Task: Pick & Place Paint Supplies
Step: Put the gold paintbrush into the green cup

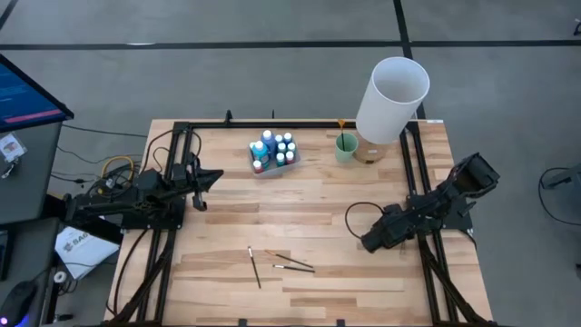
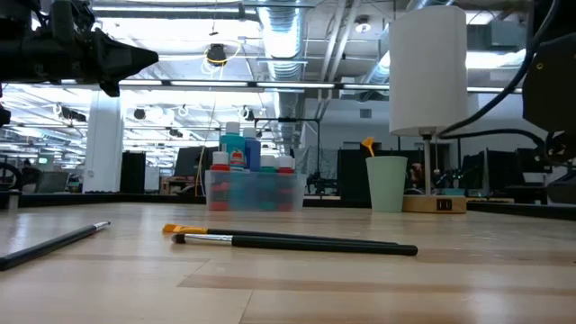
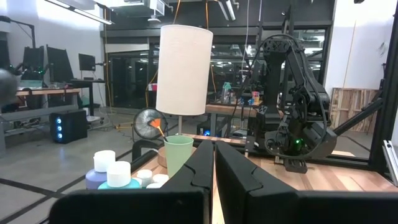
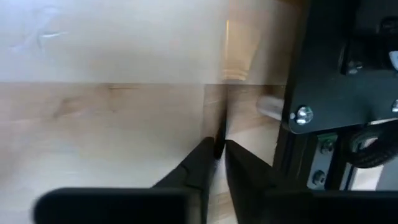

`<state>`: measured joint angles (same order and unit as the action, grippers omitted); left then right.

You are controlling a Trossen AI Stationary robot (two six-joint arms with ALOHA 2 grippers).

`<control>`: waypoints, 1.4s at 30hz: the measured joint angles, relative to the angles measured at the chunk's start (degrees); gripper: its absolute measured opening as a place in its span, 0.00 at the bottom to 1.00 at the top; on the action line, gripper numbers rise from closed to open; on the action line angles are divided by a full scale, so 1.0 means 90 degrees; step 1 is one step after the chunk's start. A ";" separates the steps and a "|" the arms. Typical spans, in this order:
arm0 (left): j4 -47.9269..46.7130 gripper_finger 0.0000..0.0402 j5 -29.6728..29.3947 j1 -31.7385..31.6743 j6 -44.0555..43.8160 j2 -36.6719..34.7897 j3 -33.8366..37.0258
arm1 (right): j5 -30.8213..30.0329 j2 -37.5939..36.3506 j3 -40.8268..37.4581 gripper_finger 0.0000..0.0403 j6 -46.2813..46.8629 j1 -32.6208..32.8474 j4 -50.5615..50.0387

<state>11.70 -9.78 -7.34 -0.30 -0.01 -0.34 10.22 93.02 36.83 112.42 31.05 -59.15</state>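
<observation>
Several small paint bottles (image 1: 274, 151) with pale caps stand in a clear tray near the table's far edge; they also show in the low view (image 2: 255, 175) and the left wrist view (image 3: 115, 174). Three thin dark-handled brushes (image 1: 280, 263) lie flat on the wood near the near edge (image 2: 297, 240). An orange-tipped brush (image 1: 340, 126) stands in the pale green cup (image 1: 346, 146). My left gripper (image 1: 201, 187) is shut and hovers at the table's left, pointing toward the tray (image 3: 214, 171). My right gripper (image 1: 367, 242) is closing on a thin dark-handled brush, low over the wood at the right (image 4: 219, 152).
A tall white cylinder (image 1: 392, 98) stands on a wooden base beside the cup at the far right corner. Black metal frames (image 1: 419, 195) run along both sides of the table. A cable (image 1: 354, 216) loops on the wood near the right gripper. Bare wood lies between the tray and the brushes.
</observation>
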 joint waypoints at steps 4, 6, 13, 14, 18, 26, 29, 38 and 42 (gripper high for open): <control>0.0005 0.00 0.0000 -0.0001 0.0000 0.0000 0.0000 | 0.0025 -0.0115 -0.0009 0.02 -0.0006 -0.0051 0.0035; 0.0009 0.00 -0.0002 -0.0001 -0.0001 0.0000 0.0000 | 0.0042 -0.0162 -0.0011 0.04 -0.0032 -0.0091 0.0069; 0.0029 0.00 0.0000 -0.0001 0.0000 0.0000 -0.0002 | -0.0095 -0.0222 0.0346 0.01 -0.0395 -0.0347 0.0481; 0.0031 0.00 0.0000 -0.0001 -0.0001 0.0000 0.0000 | -0.0098 -0.0246 0.0424 0.02 -0.0503 -0.0417 0.0829; 0.0046 0.00 0.0000 -0.0001 0.0000 0.0000 0.0000 | -0.0439 -0.0222 0.0677 0.01 -0.1115 -0.0709 0.1343; 0.0083 0.00 -0.0002 -0.0001 0.0000 0.0000 0.0000 | -0.1187 -0.0213 0.0877 0.00 -0.2140 -0.1353 0.2147; 0.0102 0.00 0.0000 0.0001 0.0000 0.0000 0.0000 | -0.1187 -0.0213 0.0873 0.00 -0.2518 -0.1579 0.2402; 0.0151 0.00 0.0000 0.0000 0.0000 0.0000 0.0000 | -0.1185 -0.0182 0.1067 0.01 -0.3437 -0.1949 0.2465; 0.0153 0.00 0.0000 -0.0001 -0.0001 0.0000 0.0000 | -0.1313 -0.0188 0.1335 0.00 -0.3889 -0.2038 0.2433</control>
<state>13.08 -9.78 -7.35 -0.31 -0.01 -0.34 -1.59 91.33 48.85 77.42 12.71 -37.26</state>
